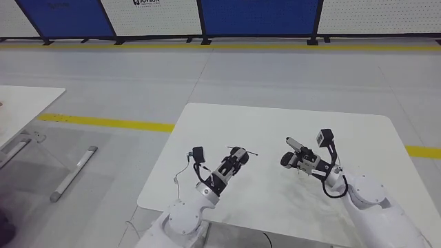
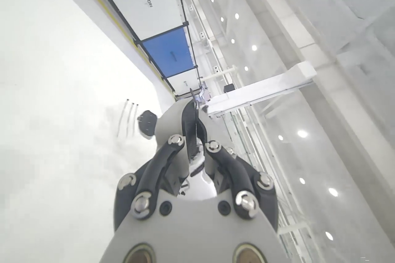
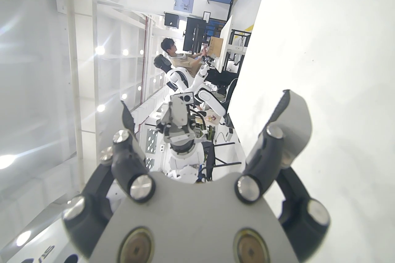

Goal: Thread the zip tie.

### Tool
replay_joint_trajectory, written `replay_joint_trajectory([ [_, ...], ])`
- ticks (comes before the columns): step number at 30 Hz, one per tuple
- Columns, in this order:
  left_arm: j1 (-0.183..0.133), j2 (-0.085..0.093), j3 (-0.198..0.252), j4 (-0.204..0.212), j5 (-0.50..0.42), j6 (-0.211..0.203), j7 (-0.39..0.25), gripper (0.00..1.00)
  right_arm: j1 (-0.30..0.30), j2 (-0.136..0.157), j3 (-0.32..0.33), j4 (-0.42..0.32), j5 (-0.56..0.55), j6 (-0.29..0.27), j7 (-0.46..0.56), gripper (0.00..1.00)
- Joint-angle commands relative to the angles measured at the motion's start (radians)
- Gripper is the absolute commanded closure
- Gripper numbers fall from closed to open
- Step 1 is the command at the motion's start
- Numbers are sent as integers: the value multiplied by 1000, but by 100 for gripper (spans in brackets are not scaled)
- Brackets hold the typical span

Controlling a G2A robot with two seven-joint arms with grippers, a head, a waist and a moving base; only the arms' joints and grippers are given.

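Left tool (image 1: 240,153) pinches zip tie (image 1: 252,154) (its wrist view: spares (image 2: 128,117) on table (image 2: 46,60)).

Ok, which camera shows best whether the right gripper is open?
The right wrist view: the right gripper has its fingers wide apart, nothing between them. The top view shows the gripper small above the table, apparently open. In the left wrist view I cannot pick it out.
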Motion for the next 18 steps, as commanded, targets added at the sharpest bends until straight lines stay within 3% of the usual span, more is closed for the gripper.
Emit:
replay_joint_trajectory([
  [1,-13,-3,19,38,22,1,12,100,0,0,0,0,0,0,0,0],
  [8,-56,-9,43,113,-16,2,-18,100,0,0,0,0,0,0,0,0],
  [18,-58,-11,50,118,-24,-1,-9,100,0,0,0,0,0,0,0,0],
])
